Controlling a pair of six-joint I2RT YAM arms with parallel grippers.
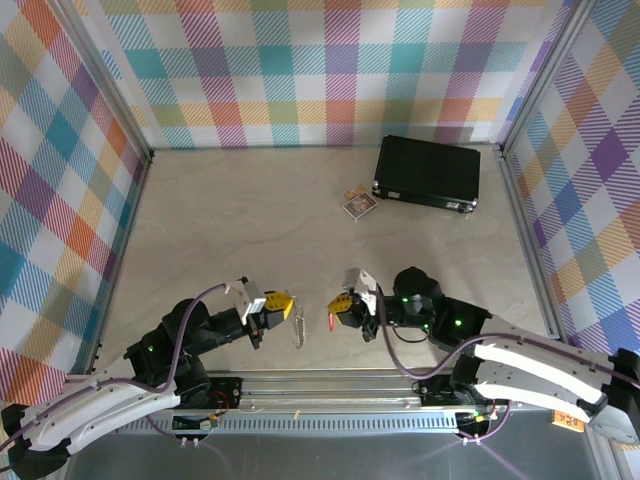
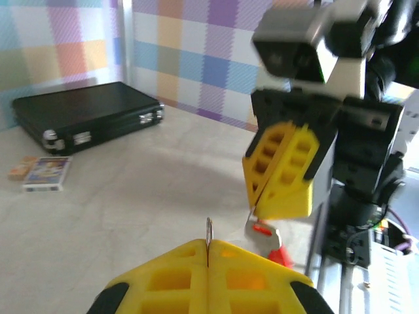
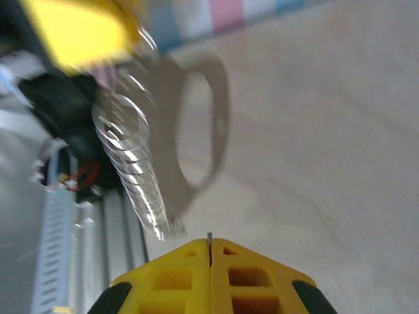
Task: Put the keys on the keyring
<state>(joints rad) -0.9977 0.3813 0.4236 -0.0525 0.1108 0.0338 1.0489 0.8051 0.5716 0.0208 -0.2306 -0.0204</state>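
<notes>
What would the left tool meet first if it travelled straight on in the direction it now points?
Most likely the right tool, which faces it across a short gap, shut on the red-headed key. The left tool is itself shut on the keyring. Depth is unclear, so it might pass just beside.

The keyring [image 1: 298, 328] is thin shiny metal, its chain [image 3: 131, 150] glinting. The key [image 2: 264, 230] has a red, plastic-looking head. The case [image 1: 428, 172] is matt black, and the table [image 1: 250, 220] is smooth and pale.
</notes>
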